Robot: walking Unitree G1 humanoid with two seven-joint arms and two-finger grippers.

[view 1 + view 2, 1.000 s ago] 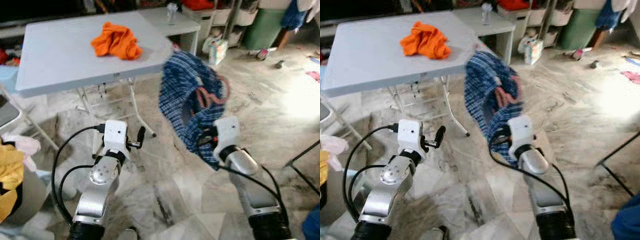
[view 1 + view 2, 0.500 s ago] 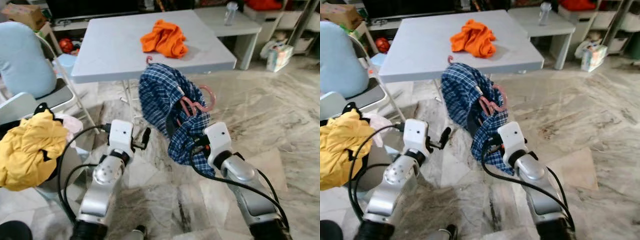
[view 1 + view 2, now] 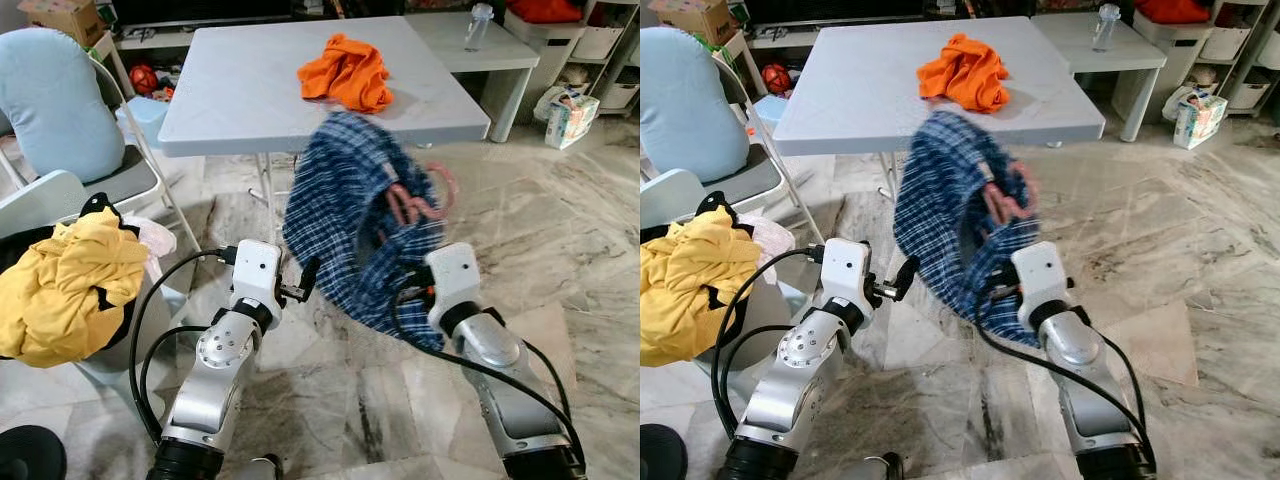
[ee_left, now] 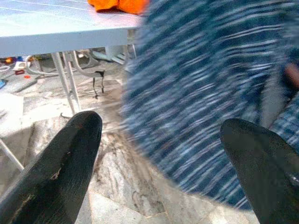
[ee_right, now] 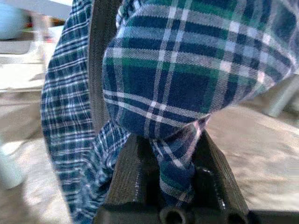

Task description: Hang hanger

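Note:
A blue plaid shirt hangs on a pink hanger, whose loops show at the shirt's right side. The shirt is blurred in the head views. My right gripper is shut on the shirt's lower cloth, and plaid fabric is pinched between its fingers. It holds the shirt up above the marble floor, in front of the grey folding table. My left gripper stands open just left of the shirt with nothing between its fingertips.
An orange cloth lies on the table. At the left are a folding chair with a pale blue cushion and a yellow garment piled on a bin. A low white table with a bottle stands at the back right.
The camera turned left over the second, bringing the chair and yellow garment into view. The shirt has swung up and rightward and is now blurred. Both grippers keep their states.

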